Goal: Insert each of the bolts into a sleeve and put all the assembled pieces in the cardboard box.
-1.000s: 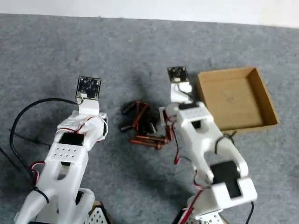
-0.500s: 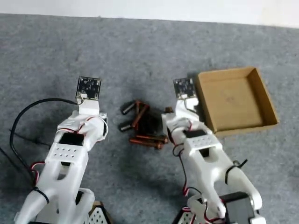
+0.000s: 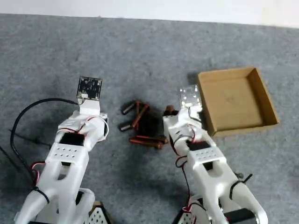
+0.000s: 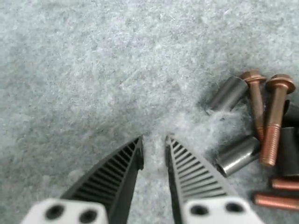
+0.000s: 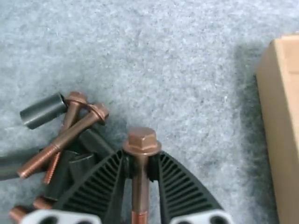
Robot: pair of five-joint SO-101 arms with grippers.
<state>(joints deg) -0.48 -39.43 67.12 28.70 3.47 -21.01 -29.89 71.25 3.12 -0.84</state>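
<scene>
**Right wrist view: a copper-coloured hexagonal-head bolt [image 5: 141, 142] clamped in the right gripper [image 5: 140, 161]**

The ribbed black jaws of the right gripper are closed on the shank of the bolt just beneath its flanged head, and the shank runs back between them towards the wrist. Beside the jaws lies a loose pile [image 5: 70, 149] of further copper-coloured bolts [image 5: 65, 135] and dark grey cylindrical metal sleeves [image 5: 43, 110]. The pile rests on the grey felt-like table covering [image 5: 187, 56]. One wall of the shallow brown cardboard box [image 5: 285, 116] is seen on the other side of the gripper, apart from the jaws.

In the high view the white right arm [image 3: 205, 163] is placed between the pile and the cardboard box. The head of the held bolt is visible at the side of the arm that faces the pile. The box stands on the covering just beside this arm, and its bare floor is exposed. The white left arm [image 3: 70, 154] is placed on the opposite side of the pile.

In the left wrist view the left gripper [image 4: 154, 142] is shown with its jaws slightly parted and nothing between them, the tips over bare covering. Two sleeves and two bolts lying side by side are seen near it, and the nearer sleeve [image 4: 238, 154] lies just beside one jaw. Where they can be made out, the bolts and sleeves of the pile are separate pieces.
</scene>
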